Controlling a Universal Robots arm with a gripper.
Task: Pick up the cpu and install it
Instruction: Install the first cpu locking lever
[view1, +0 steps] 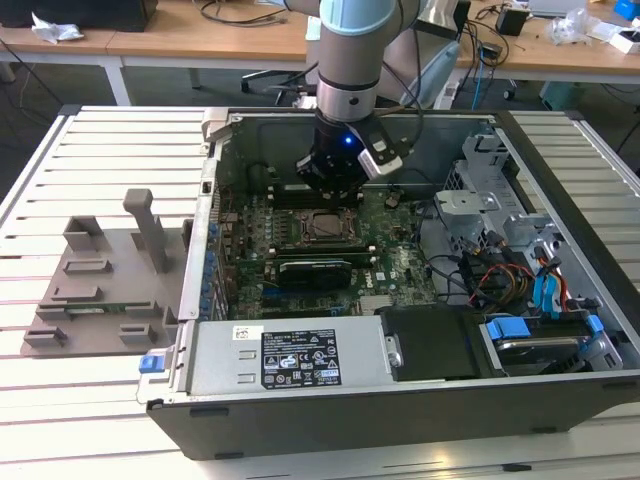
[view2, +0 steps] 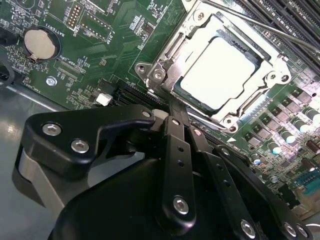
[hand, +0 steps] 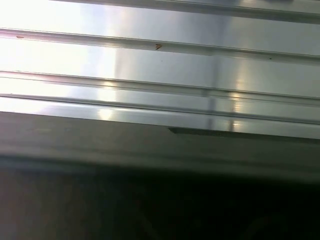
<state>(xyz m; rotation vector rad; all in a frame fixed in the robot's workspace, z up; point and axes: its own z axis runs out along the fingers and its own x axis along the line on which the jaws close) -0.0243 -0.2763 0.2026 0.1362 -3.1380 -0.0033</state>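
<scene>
The cpu (view2: 220, 72), a flat square chip with a pale silvery top, lies in the motherboard socket with the metal frame (view2: 165, 62) around it. The exterior view has the cpu (view1: 318, 228) at the middle of the green board inside the open computer case (view1: 200, 250). My gripper (view1: 332, 192) hangs from the arm just behind the socket, low over the board. In the second wrist view the two black fingers (view2: 176, 150) meet at the gripper (view2: 174, 109) tip by the socket's edge, shut with nothing held.
A long black card (view1: 315, 270) sits in front of the socket. A grey tray with upright pegs (view1: 105, 280) lies on the slatted table (hand: 150, 65) at the exterior view's left. A drive cage (view1: 480, 190), cables and the power supply (view1: 290, 355) crowd the case. A coin battery (view2: 40, 42) sits on the board.
</scene>
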